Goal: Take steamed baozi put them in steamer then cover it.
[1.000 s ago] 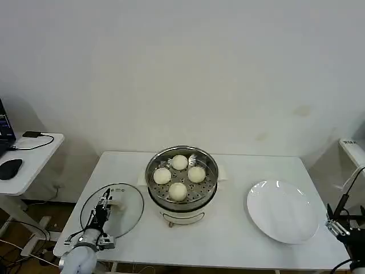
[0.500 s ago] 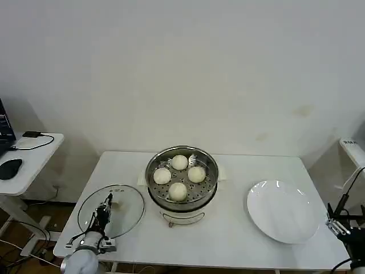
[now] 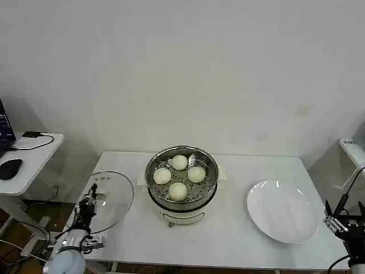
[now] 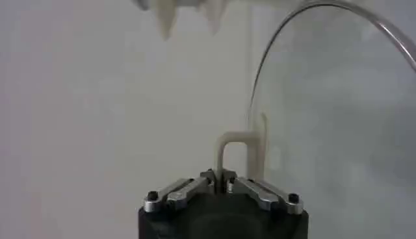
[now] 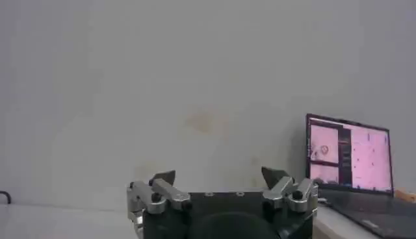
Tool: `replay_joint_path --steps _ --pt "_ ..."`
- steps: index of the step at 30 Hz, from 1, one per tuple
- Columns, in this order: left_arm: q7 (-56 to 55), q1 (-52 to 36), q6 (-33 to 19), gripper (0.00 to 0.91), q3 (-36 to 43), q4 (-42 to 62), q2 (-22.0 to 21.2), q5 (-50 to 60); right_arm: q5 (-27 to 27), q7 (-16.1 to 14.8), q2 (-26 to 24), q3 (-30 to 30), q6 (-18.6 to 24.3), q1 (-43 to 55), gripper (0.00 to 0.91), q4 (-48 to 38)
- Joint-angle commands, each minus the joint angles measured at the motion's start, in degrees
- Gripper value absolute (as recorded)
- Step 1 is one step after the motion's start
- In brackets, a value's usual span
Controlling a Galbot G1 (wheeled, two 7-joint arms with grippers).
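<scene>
Steamed baozi (image 3: 179, 176), four smooth cream-white buns, sit on the perforated tray of your round stainless-steel steamer (image 3: 182, 201) at the middle of the white surface (image 3: 228, 240). Your left gripper (image 3: 90, 201) is clamped on the cream-white bar handle (image 4: 233, 152) of the round clear glass cover (image 3: 117, 194), holding it tilted over the surface's left edge, well apart from the steamer. Your right gripper (image 5: 218, 176) waits with fingers spread off the surface's right edge, near the flat white plate (image 3: 282, 211).

A bare test room or lab: plain white wall (image 3: 182, 68), white table (image 3: 228, 240), side desk (image 3: 28, 165) with a mouse (image 3: 9, 168).
</scene>
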Motion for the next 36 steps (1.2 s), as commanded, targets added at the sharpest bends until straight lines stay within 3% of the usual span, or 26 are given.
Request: replay_joint_path --steps 1,9,14,22,36 --pt "5.07 4.77 9.62 0.0 -4.35 -16.41 6.28 -8.56 -3.32 -0.12 0.12 -0.59 0.89 0.65 0.907 -0.97" --pt "10.31 -2.55 19.77 0.0 2.49 -20.76 10.01 -11.85 -8.88 0.38 1.0 -2.01 1.64 1.39 0.907 -0.57" --pt "12.01 -13.53 24.96 0.0 13.92 -18.33 10.49 -11.08 -10.27 0.99 2.03 -3.41 1.29 2.85 0.907 -0.74" --pt "21.14 -27.7 33.0 0.0 27.33 -17.35 0.57 1.26 -10.78 1.38 1.82 -5.06 0.97 4.34 0.907 -1.36" --pt "28.84 -34.14 34.39 0.0 38.71 -11.97 -8.89 11.26 -13.22 2.0 3.65 -7.23 0.79 4.69 0.907 -2.04"
